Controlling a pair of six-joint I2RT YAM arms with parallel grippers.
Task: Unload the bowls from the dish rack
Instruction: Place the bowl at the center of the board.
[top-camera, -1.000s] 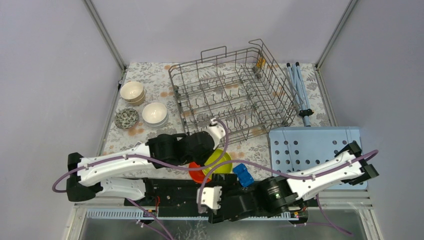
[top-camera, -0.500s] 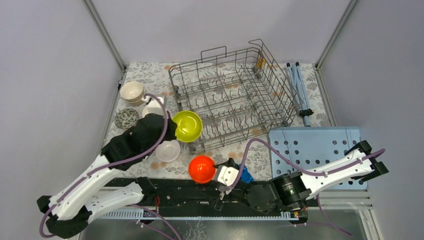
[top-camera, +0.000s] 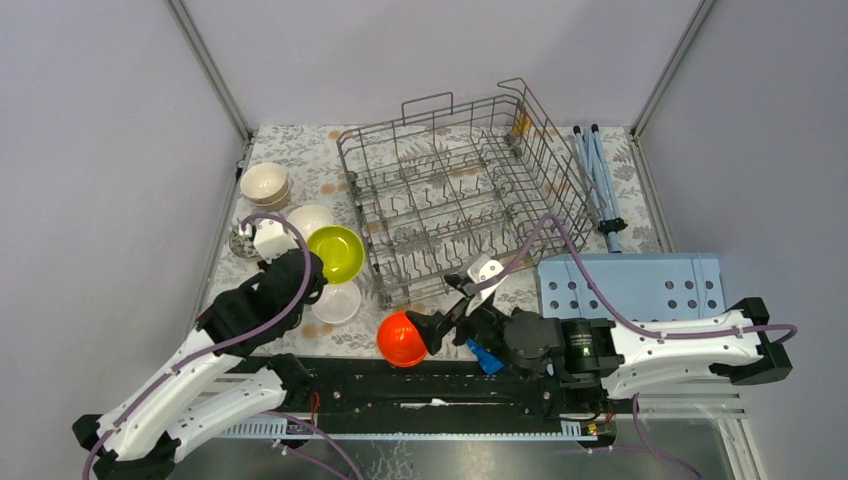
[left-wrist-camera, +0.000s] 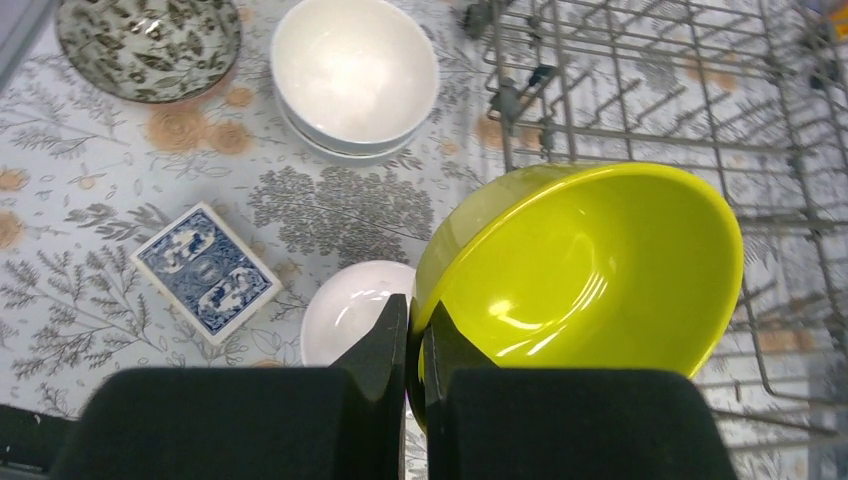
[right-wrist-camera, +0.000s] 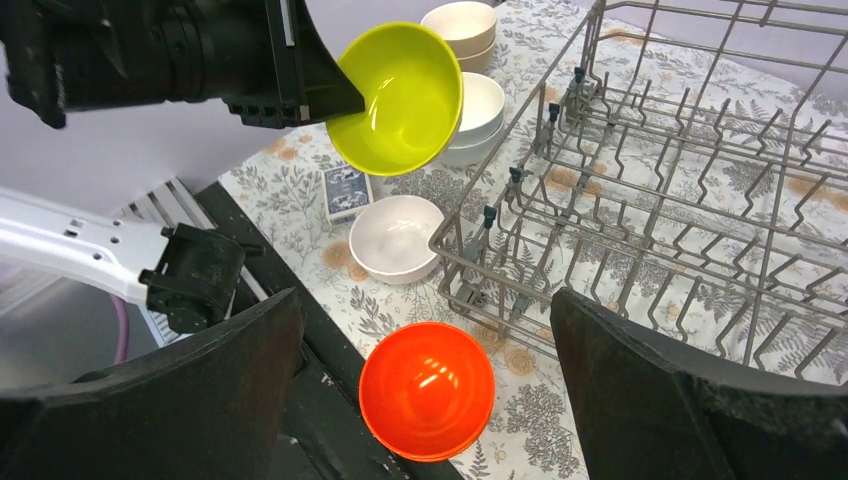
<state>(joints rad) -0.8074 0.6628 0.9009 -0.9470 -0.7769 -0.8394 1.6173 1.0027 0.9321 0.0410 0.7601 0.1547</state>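
Note:
My left gripper (left-wrist-camera: 415, 330) is shut on the rim of the yellow-green bowl (left-wrist-camera: 590, 270), held tilted above the table left of the dish rack (top-camera: 460, 195). The same bowl (top-camera: 335, 253) hangs over a small white bowl (top-camera: 335, 300). The orange bowl (right-wrist-camera: 427, 390) sits upright on the table by the rack's near corner. My right gripper (right-wrist-camera: 425, 305) stands wide open above it, touching nothing. Stacked white bowls (top-camera: 310, 218), cream bowls (top-camera: 265, 183) and a patterned bowl (left-wrist-camera: 148, 45) rest at the far left. No bowl shows in the rack.
A blue playing-card pack (left-wrist-camera: 205, 270) lies beside the small white bowl. A blue toy car (top-camera: 485, 352) sits half hidden under my right arm. The light-blue perforated board (top-camera: 630, 285) lies right of the rack, and folded blue rods (top-camera: 598, 180) lie behind it.
The left arm has carried the yellow-green bowl left, away from the rack and over the white bowls. The right gripper has swung to face the orange bowl, which stayed put.

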